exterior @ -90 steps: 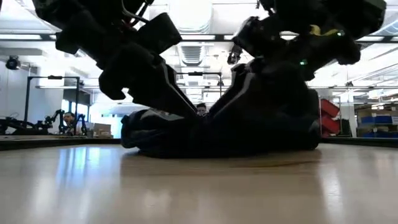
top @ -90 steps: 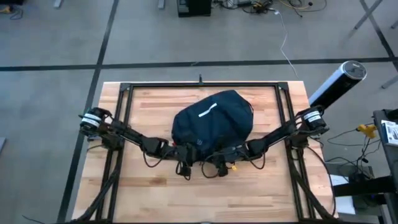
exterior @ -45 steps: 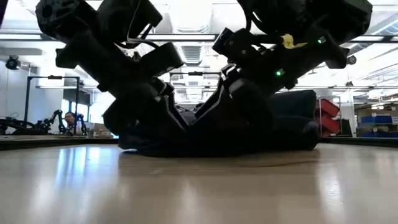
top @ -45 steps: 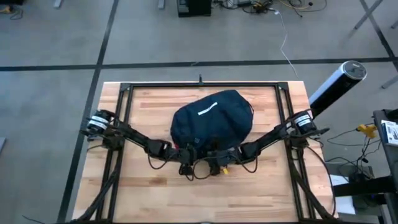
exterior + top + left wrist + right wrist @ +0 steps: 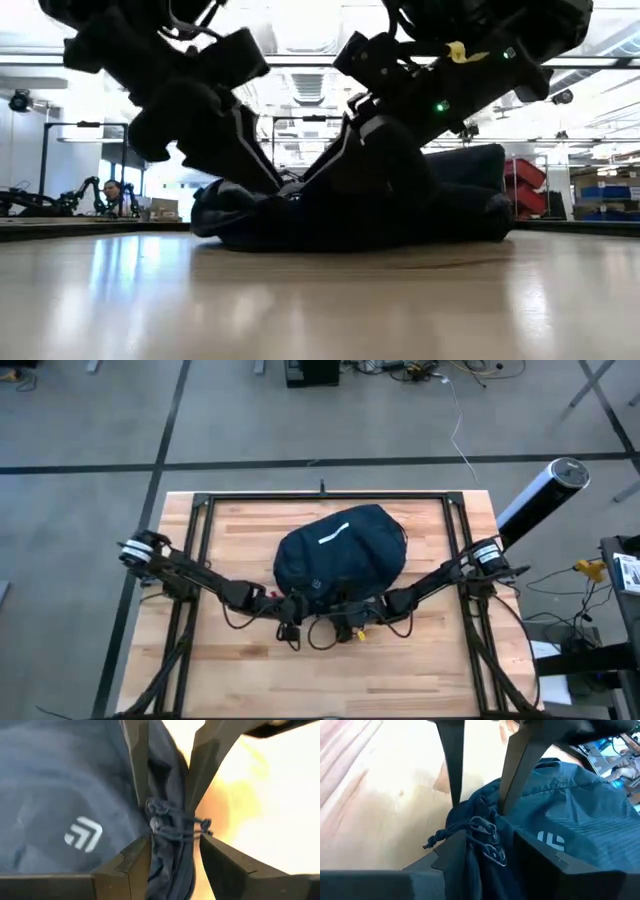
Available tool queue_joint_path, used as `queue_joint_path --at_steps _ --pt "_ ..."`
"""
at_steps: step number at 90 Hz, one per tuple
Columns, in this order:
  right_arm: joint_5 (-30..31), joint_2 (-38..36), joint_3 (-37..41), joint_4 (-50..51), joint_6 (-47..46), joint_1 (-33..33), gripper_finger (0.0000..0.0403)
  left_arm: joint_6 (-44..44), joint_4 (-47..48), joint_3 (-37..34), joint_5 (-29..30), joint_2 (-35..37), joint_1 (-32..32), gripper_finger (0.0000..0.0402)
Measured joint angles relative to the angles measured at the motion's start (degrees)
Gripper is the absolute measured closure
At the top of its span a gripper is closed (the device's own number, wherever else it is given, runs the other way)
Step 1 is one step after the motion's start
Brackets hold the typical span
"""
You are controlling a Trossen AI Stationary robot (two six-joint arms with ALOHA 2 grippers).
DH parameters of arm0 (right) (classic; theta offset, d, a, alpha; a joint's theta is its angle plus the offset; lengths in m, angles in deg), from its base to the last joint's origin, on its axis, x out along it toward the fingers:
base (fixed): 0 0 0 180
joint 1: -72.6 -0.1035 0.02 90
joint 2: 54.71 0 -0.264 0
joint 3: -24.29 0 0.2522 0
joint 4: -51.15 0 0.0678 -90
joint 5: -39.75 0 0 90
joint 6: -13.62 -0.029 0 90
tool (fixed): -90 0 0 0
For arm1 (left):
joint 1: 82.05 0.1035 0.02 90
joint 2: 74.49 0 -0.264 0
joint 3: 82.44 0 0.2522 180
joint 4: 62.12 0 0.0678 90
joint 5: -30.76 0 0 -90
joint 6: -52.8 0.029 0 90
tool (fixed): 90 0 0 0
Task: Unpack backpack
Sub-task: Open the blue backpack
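Since the backpack (image 5: 342,558) lies zipped and slumped mid-bench, a bit toward the far edge, w/ its white stripe (image 5: 333,537) on top, the step in hand looks like getting the zip open along its near edge.

Both grippers are at that near edge, close together. The left gripper (image 5: 170,840) is closed on a fold of backpack fabric w/ a knotted cord pull (image 5: 176,824) between its fingers; a white logo (image 5: 83,833) sits just beside it on the panel. The right gripper (image 5: 477,837) is likewise clamped on bunched fabric, w/ metal zip sliders (image 5: 487,840) and a cord tail (image 5: 440,839) lying just at its fingers. Can't tell whether either one has the pull itself or only cloth around it.

To do this well, imo:
- One gripper anchors the fabric, the other draws the pull along the zip line, not up off the bench (image 5: 250,660), else the whole soft bag just lifts and slides.
- Keep the fabric taut betw. the two so the slider doesn't bite the fold.
- Pull slow; floppy cloth will bunch ahead of the slider.
- Arms are v. close at the wrists, so sweep apart, left one left and right one right, not across each other.

Contents aren't visible yet.
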Motion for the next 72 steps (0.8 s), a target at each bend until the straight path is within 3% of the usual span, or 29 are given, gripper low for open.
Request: queue_joint_path --at_steps 22,42,72 --pt "-2.8 0.0 0.0 0.8 2.5 0.1 0.0264 -0.7 -9.0 -2.5 0.2 -5.1 0.2 0.0244" --pt "-6.0 1.3 -0.7 3.5 4.1 0.3 0.0258 -2.6 -10.0 -2.6 0.5 -8.0 0.4 0.0245" --pt "-6.0 8.1 -12.1 16.9 3.8 1.1 0.0234 -4.8 -11.9 -2.9 0.4 -9.4 0.4 0.0245"
